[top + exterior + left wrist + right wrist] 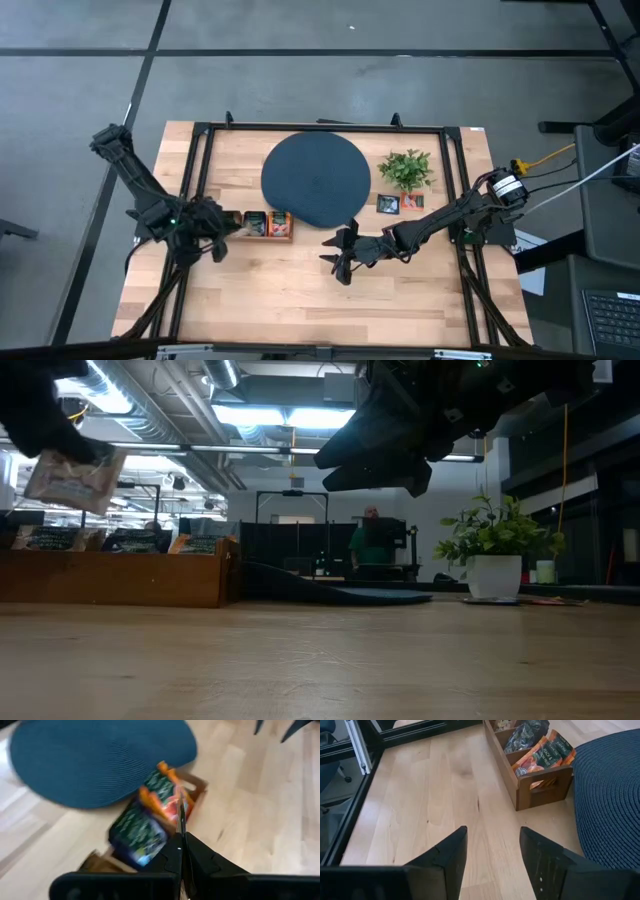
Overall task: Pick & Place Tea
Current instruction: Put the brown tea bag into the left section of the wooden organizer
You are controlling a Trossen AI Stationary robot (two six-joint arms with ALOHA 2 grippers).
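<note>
Right pincer (490, 855) hovers released, fingers spread, over bare pale wood tabletop (300, 290), apparently waiting. Beyond it, the left pincer (222, 225) hangs at the near end of the brown wooden box (540, 782), clenched on a thin pale sachet (75, 478) lifted clear, judged mid-pick. Remaining tea sachets (545, 752), glossy orange and dark, stand upright inside. Farther off: two sachets (400, 203) lying flat beside the ribbed round dark mat (315, 180), near the potted plant (406, 168).

Bright ceiling lights (250, 410) shine far back. The left wrist view is blurry. The arms look dark up close.
</note>
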